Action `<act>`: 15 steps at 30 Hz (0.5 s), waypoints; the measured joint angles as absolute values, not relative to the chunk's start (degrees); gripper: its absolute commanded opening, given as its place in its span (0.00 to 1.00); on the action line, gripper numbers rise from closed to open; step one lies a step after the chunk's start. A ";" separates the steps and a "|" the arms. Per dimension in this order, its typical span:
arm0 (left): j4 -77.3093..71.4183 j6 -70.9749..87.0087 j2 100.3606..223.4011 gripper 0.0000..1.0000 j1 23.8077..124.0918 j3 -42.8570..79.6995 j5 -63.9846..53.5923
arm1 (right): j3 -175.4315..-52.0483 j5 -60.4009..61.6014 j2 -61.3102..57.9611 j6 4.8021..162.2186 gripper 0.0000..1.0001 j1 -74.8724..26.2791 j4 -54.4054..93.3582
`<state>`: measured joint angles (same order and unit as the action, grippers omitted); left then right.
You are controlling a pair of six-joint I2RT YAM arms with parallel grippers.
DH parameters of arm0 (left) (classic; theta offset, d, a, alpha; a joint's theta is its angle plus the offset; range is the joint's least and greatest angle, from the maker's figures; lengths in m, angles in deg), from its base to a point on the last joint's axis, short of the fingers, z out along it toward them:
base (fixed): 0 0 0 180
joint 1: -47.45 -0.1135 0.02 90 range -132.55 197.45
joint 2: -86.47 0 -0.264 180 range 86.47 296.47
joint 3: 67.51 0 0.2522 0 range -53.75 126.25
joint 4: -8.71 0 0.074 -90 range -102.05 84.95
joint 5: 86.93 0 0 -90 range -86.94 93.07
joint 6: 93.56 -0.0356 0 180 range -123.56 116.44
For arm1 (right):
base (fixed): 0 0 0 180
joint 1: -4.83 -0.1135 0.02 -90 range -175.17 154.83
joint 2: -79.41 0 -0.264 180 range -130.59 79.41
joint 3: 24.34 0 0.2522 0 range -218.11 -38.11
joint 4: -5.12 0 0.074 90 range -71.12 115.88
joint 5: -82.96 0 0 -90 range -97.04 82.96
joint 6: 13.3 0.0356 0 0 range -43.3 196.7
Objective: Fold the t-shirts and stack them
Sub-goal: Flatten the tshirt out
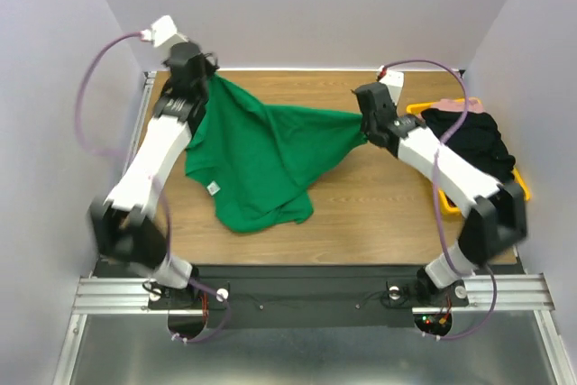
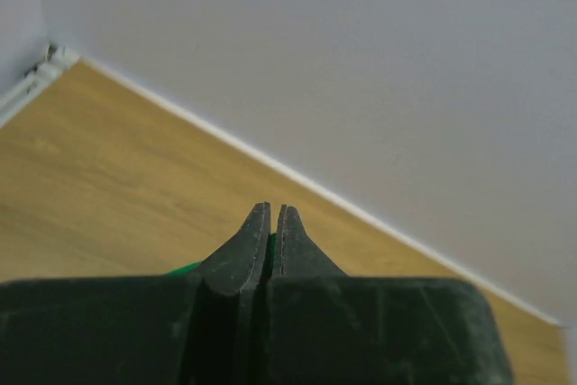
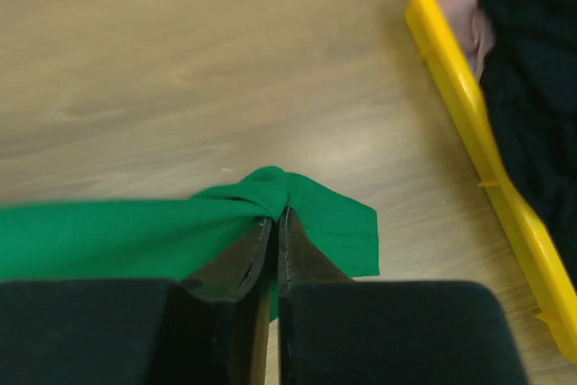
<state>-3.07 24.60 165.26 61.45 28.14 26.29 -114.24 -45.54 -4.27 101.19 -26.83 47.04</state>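
the left gripper (image 2: 275, 214) has its jaws pressed together with only a thin line between them. a sliver of green shows in that line, so it is pinching the green t-shirt (image 1: 261, 155). the right gripper (image 3: 275, 218) is likewise closed, its tips biting a bunched fold of the same shirt, and a short flap of cloth sticks out past them to the right.

from above, the shirt hangs stretched between the two arms. one corner is raised at the back left of the table (image 1: 361, 214) and another is pulled toward the right. the rest sags in a loose, crumpled drape whose lower edge lies on the wood near the middle. a white label (image 1: 215, 188) shows at its left edge, and the left arm's white link runs just beside that side.

the left wrist view shows almost none of the shirt, only bare wood and the back wall (image 2: 361, 60) ahead. the right wrist view shows the pinch plainly, with cloth taut to the left above the table.

right of the right gripper a yellow tray (image 3: 451, 69) sits at the table's right edge, apart from the shirt. it holds dark clothes (image 1: 473, 137) heaped above its rim, with a pink cloth (image 1: 460, 104) at the far end. in the top view the right arm crosses over the tray's left side.
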 measured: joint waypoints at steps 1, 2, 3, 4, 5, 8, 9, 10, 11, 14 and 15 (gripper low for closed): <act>-2.66 24.62 170.20 0.43 60.60 28.77 25.72 | -114.20 -44.14 -7.70 101.60 0.25 -24.36 46.85; -3.20 24.67 177.26 0.84 59.66 31.96 24.63 | -114.97 -40.80 -12.86 101.62 0.62 -20.91 47.13; -3.46 24.82 182.85 0.96 59.24 35.13 23.64 | -115.86 -39.33 -15.97 101.49 0.78 -19.05 47.13; -5.65 24.34 191.46 0.99 58.78 41.71 22.07 | -117.35 -37.15 -19.68 101.71 0.93 -17.06 47.17; -7.81 24.38 197.63 0.99 58.48 47.83 20.74 | -118.90 -35.36 -22.72 101.43 1.00 -15.79 47.22; -12.12 23.66 210.70 0.99 58.19 61.30 17.85 | -122.31 -30.64 -28.75 101.65 1.00 -13.58 46.85; -13.50 23.29 212.43 0.99 58.39 62.54 17.61 | -122.38 -29.91 -28.91 101.56 1.00 -13.52 46.85; -15.97 22.98 212.53 0.99 58.74 62.32 17.68 | -122.38 -28.82 -28.58 101.51 1.00 -13.54 46.98; -16.60 22.74 212.27 0.99 59.00 61.93 17.83 | -122.38 -28.17 -27.94 101.38 1.00 -13.63 47.00; -14.55 22.68 202.96 0.99 59.90 49.36 17.87 | -120.93 -25.76 -24.03 99.81 1.00 -13.87 45.86; -14.74 22.90 198.70 0.99 60.18 44.60 17.96 | -119.64 -24.38 -22.04 99.09 1.00 -14.00 45.40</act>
<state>-14.74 22.90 198.70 60.18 44.60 17.96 -119.64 -24.38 -22.04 99.09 -14.00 45.40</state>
